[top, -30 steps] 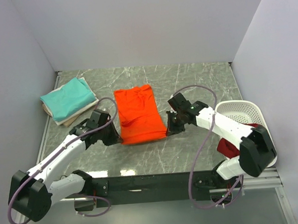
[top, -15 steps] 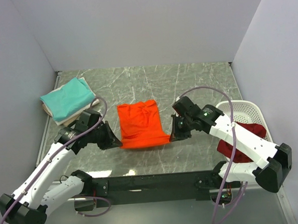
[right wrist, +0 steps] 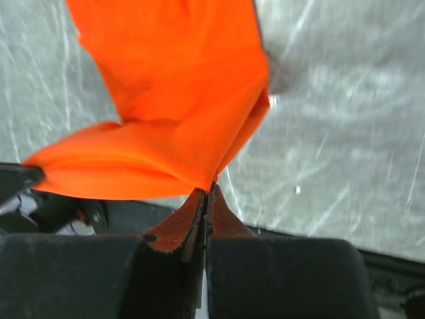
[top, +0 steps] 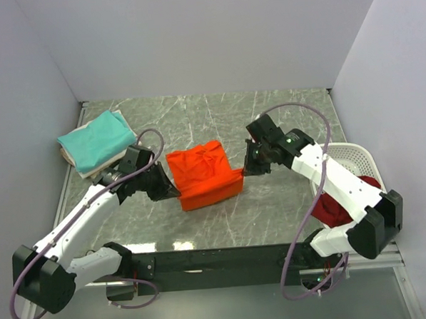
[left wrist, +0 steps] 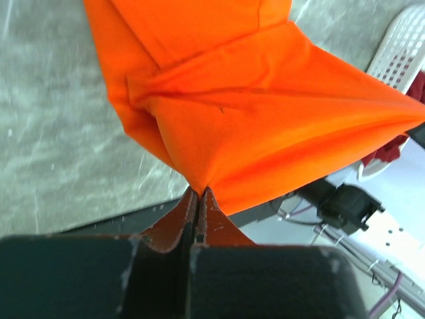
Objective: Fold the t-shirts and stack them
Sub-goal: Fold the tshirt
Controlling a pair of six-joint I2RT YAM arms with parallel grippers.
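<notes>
The orange t-shirt (top: 203,176) is soft, matt cloth, creased where it bunches. The teal t-shirt (top: 97,139) looks like the same dull cotton. The table (top: 218,113) has a smooth, marbled grey-green top, perhaps stone or a printed laminate, with a faint gloss near the front. The basket (top: 352,158) is white perforated plastic, smooth and slightly shiny.

Can only catch a sliver of the cream shirt (top: 116,158) under the teal shirt (top: 97,139). Can't count the dark red shirts (top: 324,211), half hidden behind the right arm (top: 339,185) and basket (top: 341,150). Can't see the whole orange shirt (left wrist: 252,100) in either wrist view, cropped up top.
</notes>
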